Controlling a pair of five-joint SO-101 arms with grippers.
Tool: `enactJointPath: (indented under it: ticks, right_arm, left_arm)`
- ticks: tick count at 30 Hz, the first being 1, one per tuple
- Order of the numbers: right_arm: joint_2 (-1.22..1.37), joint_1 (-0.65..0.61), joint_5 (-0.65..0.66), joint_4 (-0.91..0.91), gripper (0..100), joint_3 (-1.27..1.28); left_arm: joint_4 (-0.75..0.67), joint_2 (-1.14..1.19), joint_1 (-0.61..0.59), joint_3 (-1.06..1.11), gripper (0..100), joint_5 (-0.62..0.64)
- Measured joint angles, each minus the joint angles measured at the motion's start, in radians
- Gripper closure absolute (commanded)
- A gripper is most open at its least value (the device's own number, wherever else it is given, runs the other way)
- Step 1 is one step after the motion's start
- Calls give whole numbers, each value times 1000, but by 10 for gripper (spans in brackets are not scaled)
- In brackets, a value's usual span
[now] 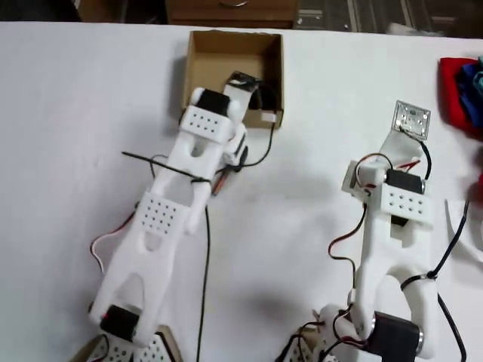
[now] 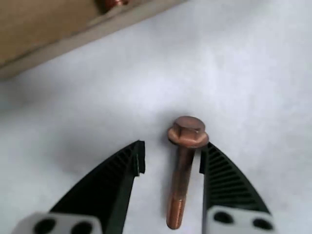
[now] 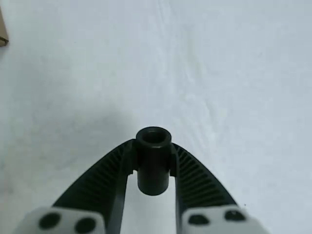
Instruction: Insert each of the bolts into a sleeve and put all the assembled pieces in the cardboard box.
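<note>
A copper bolt lies flat on the white table between the fingers of my left gripper, which is open; the bolt sits close to one finger, its hex head toward the cardboard box. From above, the bolt shows beside the left arm, just short of the box. A copper-coloured piece shows inside the box at its wall. My right gripper is shut on a black sleeve, held above the table with its bore showing. The right arm stands at the right.
A red and blue cloth lies at the table's right edge. Black and red cables trail across the table between the arms. White table surface stretches to the left of the box.
</note>
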Motion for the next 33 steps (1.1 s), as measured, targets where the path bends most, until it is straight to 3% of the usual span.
enactJointPath:
  ticks: [2, 6, 8, 16, 21, 27, 33]
  right_arm:
    - [0, 0, 0, 0, 978, 0]
    - [0, 0, 0, 0, 978, 0]
    - [0, 0, 0, 0, 978, 0]
    - [0, 0, 0, 0, 978, 14]
    - [-54, 0, 0, 8, 978, 43]
    - [-310, -8, 9, 11, 978, 181]
    - [-638, -129, 146, -87, 978, 416]
  left_arm:
    - [-2, 0, 0, 6, 823, 3]
    - [-12, -2, 18, 8, 988, 3]
    - [-26, -2, 40, 9, 953, 2]
    - [-43, -2, 38, 9, 975, 3]
    - [14, -41, 38, -40, 975, 3]
    - [14, -244, 38, -49, 975, 3]
    - [14, -532, 38, 34, 975, 3]
